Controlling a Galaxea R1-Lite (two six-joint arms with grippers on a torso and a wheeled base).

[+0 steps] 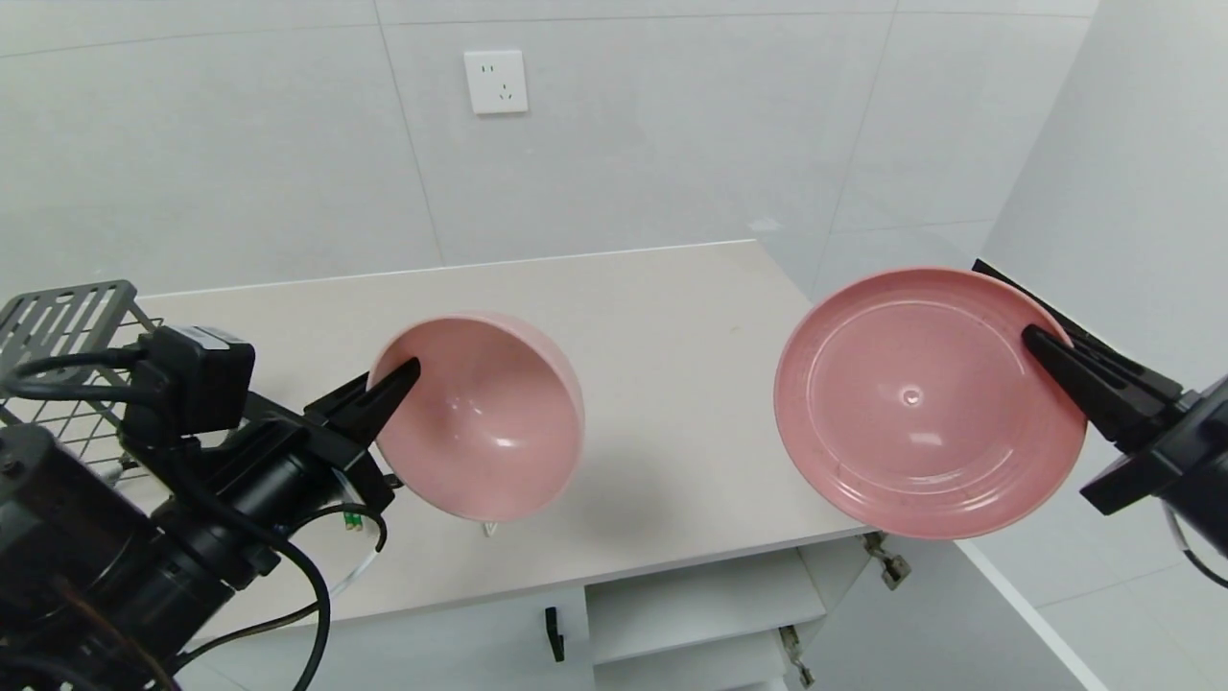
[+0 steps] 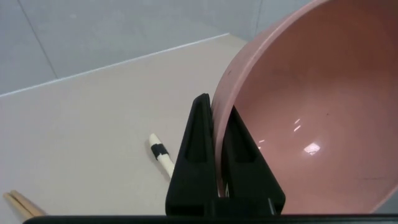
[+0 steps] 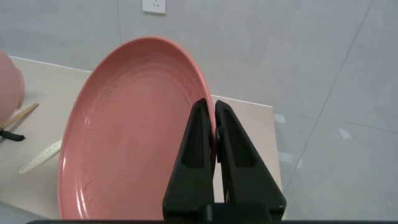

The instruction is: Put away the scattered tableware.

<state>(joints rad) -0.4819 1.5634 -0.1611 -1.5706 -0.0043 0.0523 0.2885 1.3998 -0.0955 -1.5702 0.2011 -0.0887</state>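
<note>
Your left gripper (image 1: 411, 369) has its fingers clamped on one pink bowl (image 1: 489, 422). Your right gripper (image 1: 1032, 338) clamps one pink plate (image 1: 911, 403).

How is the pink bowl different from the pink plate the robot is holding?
The bowl is deep and round; the plate is shallow and nearly flat, with ring grooves. The plate looks wider across than the bowl. The left claw pinches the bowl's rim above the counter; the right claw pinches the plate's rim by the counter's right edge. Both are pink, shiny and held tilted on edge.
</note>
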